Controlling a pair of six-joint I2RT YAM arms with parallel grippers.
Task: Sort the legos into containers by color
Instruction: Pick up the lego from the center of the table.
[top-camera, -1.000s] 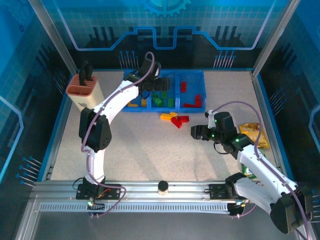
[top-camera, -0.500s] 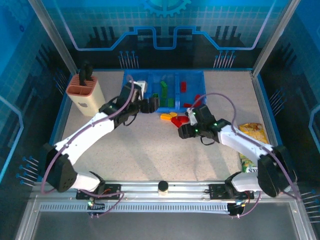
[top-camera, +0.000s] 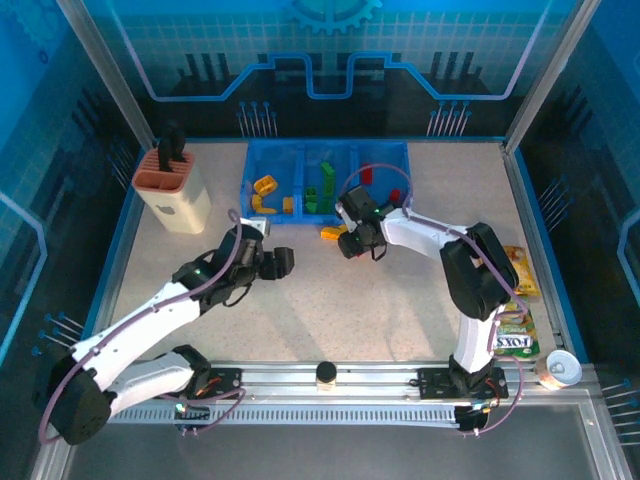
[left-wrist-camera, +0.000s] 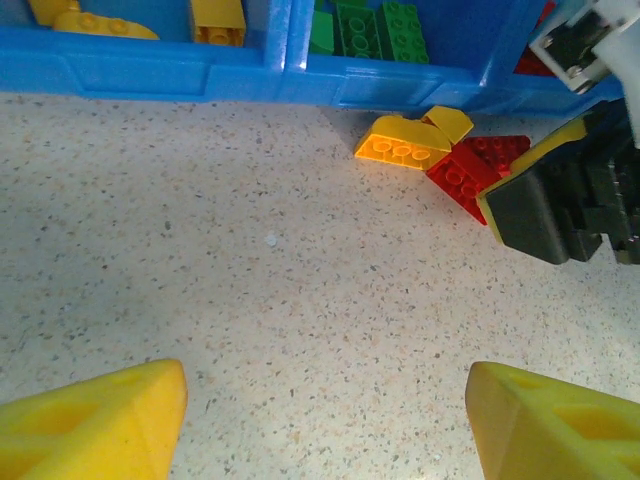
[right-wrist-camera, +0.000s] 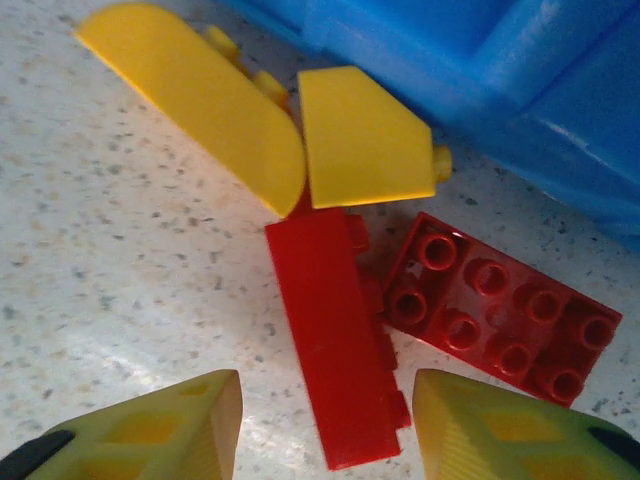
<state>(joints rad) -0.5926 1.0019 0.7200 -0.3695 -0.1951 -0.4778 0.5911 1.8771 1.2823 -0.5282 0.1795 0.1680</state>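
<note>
The containers are three joined blue bins (top-camera: 300, 215) at the back of the table, holding yellow (top-camera: 265, 186), green (top-camera: 322, 190) and red legos (top-camera: 366, 174). In front of the tray lie loose legos: two yellow bricks (right-wrist-camera: 195, 90) (right-wrist-camera: 365, 140), a long red brick (right-wrist-camera: 335, 335) on its side and a flat red studded brick (right-wrist-camera: 500, 305). My right gripper (right-wrist-camera: 330, 430) is open and straddles the long red brick, with a gap at each fingertip. My left gripper (left-wrist-camera: 325, 420) is open over bare table, well short of the yellow brick (left-wrist-camera: 400, 150) and the red ones (left-wrist-camera: 475, 170).
A beige holder with a terracotta top (top-camera: 170, 190) stands at the back left. Snack packets (top-camera: 512, 335) lie along the right edge, with a small cup (top-camera: 562, 368) at the near right corner. The right gripper's black body (left-wrist-camera: 560, 210) shows beside the red bricks.
My left gripper has pulled back from the bins toward the near left. My right gripper has travelled left and forward to the loose bricks, and its jaws have narrowed around the long red brick.
</note>
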